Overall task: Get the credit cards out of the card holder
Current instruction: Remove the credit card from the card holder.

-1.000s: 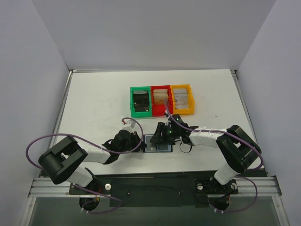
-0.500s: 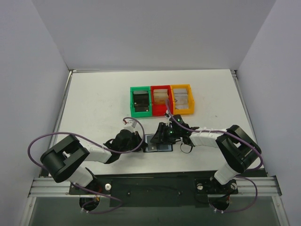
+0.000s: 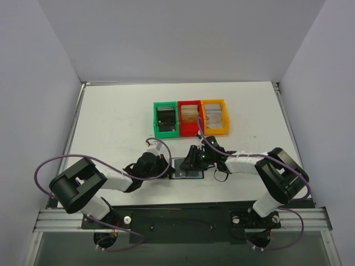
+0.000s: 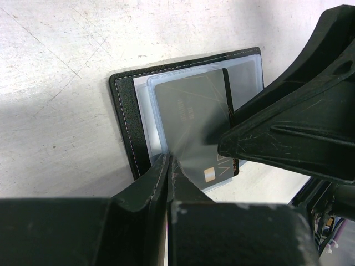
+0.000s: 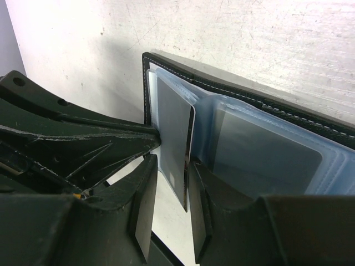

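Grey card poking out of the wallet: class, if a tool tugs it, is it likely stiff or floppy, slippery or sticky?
The card is probably stiff: its edge looks straight where the right tool straddles it. It likely slides out easily, since the pockets of the wallet look glossy. Being so thin, it may be light and slip the grip.

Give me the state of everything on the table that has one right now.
card holder, open flat on the table.
left gripper, fingers shut, tips at the holder's edge.
right gripper, fingers apart astride the dark credit card, not clamped.
dark credit card, sticking partly out of the holder.
second card, fully tucked in.
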Robot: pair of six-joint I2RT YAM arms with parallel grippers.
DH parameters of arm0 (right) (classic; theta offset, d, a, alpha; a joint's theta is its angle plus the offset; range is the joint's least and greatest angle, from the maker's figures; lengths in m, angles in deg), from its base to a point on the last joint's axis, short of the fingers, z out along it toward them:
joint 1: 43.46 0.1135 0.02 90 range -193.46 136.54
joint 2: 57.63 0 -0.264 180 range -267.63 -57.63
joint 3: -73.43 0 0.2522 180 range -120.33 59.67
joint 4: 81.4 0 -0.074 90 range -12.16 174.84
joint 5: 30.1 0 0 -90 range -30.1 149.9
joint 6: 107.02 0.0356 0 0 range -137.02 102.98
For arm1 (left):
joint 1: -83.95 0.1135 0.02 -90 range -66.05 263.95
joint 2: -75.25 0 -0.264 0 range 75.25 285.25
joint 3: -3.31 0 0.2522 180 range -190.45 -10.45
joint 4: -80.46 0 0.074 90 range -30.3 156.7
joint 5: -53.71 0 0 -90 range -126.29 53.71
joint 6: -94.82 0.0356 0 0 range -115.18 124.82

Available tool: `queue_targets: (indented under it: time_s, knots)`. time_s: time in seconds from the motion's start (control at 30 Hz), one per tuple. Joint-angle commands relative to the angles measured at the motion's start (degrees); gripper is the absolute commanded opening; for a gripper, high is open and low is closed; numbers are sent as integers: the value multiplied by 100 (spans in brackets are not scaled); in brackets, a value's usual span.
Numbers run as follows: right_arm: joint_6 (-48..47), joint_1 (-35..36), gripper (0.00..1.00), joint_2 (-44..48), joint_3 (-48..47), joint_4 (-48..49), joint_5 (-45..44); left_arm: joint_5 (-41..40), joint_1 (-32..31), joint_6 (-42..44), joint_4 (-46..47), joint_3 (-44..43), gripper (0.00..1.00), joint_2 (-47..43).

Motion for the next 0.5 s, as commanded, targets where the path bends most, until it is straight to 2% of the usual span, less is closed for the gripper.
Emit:
queue_targets:
  time_s: [0.0, 0.47]
  knots:
    - [82, -16, 21, 346, 54, 287, 267, -42, -78, 1, -211, -31, 8, 198]
    - [38, -95, 5, 443, 116, 199, 258, -25, -87, -25, -220, -14, 8, 198]
